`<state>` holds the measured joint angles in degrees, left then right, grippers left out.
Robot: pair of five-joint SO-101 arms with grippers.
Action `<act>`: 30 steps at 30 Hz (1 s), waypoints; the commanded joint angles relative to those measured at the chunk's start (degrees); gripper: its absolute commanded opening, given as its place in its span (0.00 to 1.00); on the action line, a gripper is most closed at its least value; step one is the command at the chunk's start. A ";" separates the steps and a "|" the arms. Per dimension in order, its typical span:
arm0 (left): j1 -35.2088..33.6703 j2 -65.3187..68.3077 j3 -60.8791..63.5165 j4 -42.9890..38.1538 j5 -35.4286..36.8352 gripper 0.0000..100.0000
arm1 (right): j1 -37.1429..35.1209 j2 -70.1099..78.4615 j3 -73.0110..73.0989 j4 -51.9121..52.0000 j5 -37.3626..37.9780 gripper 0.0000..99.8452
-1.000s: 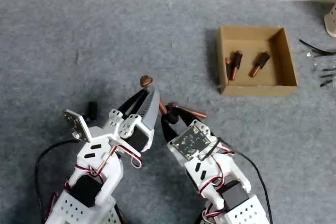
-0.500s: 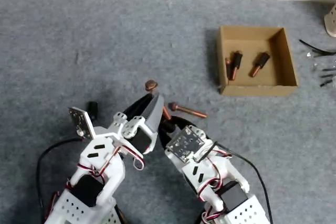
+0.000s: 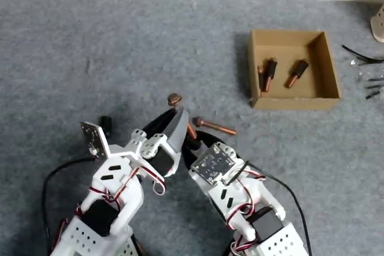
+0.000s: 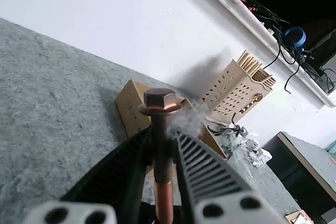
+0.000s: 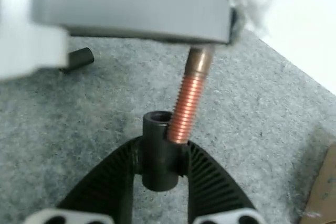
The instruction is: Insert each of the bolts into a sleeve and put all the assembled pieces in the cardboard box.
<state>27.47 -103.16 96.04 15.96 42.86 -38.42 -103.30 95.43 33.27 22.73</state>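
Partway: assembled pieces [image 3: 270, 73] inside cardboard box [image 3: 294, 104]; clamping bolt [image 4: 159, 103] in left gripper [image 4: 161, 132], sleeve [image 5: 156, 171] in right gripper [image 5: 161, 148]; loose bolt [image 3: 215, 126] near box.

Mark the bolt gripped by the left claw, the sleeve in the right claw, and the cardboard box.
held bolt [image 4: 159, 102], left wrist view, on its hexagonal head.
held sleeve [image 5: 157, 161], right wrist view, on its outer wall below the opening.
cardboard box [image 3: 294, 104], high view, on its near outer wall.

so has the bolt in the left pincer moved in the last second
Yes, slightly. In the high view the bolt in the left pincer has drifted toward the arms' bases and a little toward the cardboard box side.
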 commanded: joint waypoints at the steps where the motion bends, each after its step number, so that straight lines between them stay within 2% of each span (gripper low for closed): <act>1: -1.19 -1.27 1.01 -0.09 0.18 0.01 | 1.27 -0.66 -1.27 -2.33 0.26 0.00; 8: -5.85 -1.27 -0.75 -0.18 0.18 0.01 | 2.07 -0.66 -1.10 -4.00 0.26 0.00; 16: -7.52 -1.27 -2.42 -0.18 0.18 0.01 | 2.07 -0.66 -1.10 -4.00 0.26 0.00; 20: -7.25 -1.27 -0.66 -0.62 0.18 0.01 | 2.07 -0.66 -1.10 -4.00 0.26 0.00; 26: -0.57 -1.19 1.10 -1.41 -0.18 0.01 | 2.07 -0.66 -1.10 -4.00 0.26 0.00; 30: 0.04 -1.19 1.10 -1.58 -0.26 0.01 | 1.80 -0.66 -1.10 -4.00 0.26 0.00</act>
<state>25.63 -103.52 96.04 15.78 42.51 -36.92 -103.30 95.43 31.25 22.73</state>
